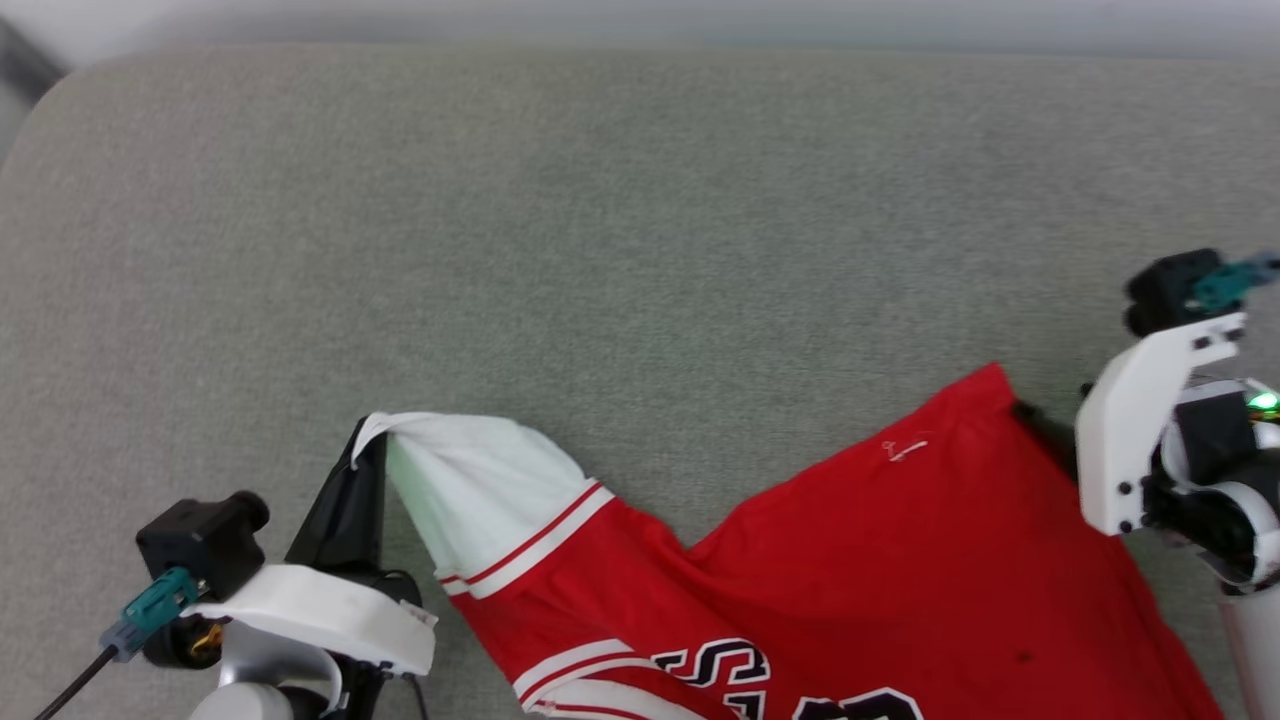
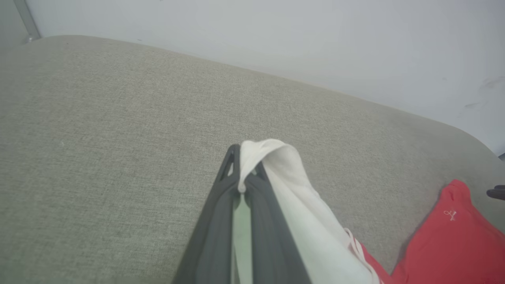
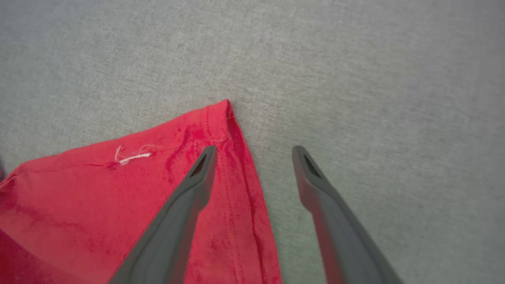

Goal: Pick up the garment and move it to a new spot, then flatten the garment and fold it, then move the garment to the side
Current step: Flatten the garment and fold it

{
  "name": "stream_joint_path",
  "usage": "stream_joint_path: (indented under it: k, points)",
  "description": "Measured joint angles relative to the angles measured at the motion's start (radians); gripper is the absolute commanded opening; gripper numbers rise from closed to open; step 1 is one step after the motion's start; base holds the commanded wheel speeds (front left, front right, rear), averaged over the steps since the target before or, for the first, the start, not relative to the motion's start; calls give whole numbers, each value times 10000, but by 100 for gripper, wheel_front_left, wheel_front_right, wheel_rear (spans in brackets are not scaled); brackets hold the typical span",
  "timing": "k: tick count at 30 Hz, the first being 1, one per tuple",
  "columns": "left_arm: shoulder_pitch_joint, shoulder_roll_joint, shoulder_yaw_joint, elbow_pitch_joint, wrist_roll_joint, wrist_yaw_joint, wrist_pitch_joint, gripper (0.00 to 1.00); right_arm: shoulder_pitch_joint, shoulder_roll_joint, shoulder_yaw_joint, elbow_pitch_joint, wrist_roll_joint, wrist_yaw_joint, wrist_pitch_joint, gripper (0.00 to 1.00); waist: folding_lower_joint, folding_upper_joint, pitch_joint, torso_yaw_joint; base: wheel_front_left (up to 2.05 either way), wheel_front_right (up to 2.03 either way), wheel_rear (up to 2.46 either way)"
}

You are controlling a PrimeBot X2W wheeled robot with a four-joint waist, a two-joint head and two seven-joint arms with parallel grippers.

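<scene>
On the grey woven cushion the red jersey shirt with white sleeves lies rumpled, the left gripper pinching 1 sleeve, the right gripper spread empty above the hem corner; I'd pull both outward, gently

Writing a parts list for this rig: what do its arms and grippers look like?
The left gripper and right gripper each have long dark tapering fingers. White brackets carry black cameras with teal plugs; the right wrist shows a green light.
</scene>
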Motion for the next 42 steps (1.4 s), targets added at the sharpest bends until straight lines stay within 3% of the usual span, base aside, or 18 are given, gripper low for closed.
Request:
stream_joint_path:
  k: [3,10,11,12,13,19,25,30,35,42]
  points:
    - [-262,-132,-105,52,31,-130,-81,0,-230,-81,639,63,63,0,945,100,0,0,284,254,0,0,0]
    - [-497,-347,-259,360,8,-314,-219,0,-966,-265,1639,959,504,0,1313,100,-2,0,751,600,0,0,0]
    - [-508,-362,-284,412,8,-334,-222,0,-1053,-307,1685,1133,629,0,1383,96,-1,-1,760,631,0,0,0]
    - [-529,-374,-309,456,4,-349,-251,0,-1138,-376,1772,1252,740,0,1430,40,-2,0,760,660,0,0,0]
    - [-558,-382,-320,500,-12,-384,-263,0,-1198,-407,1818,1360,867,0,1465,0,-2,-1,748,677,0,0,0]
    - [-563,-295,-224,769,-140,-389,-242,0,-1234,-558,2313,1728,1360,0,890,0,-1,-1,348,593,0,0,0]
    - [-475,307,-15,819,-36,-230,92,0,-1095,-587,2422,1931,1338,0,-35,0,-2,0,-591,386,0,0,0]
    - [-1053,719,161,1034,-161,-408,616,0,-1099,-585,2176,2107,997,0,-874,0,-2,0,-1646,132,0,0,0]
    - [-2600,1275,424,1620,-255,-788,1287,0,-1655,-520,1929,2209,529,2,-1430,0,-4,-1,-2434,-308,0,0,0]
    - [-5583,1340,468,3221,-282,-1363,1843,0,-3243,-443,1661,2546,-134,4,-2401,0,-4,-1,-2730,-1007,0,0,0]
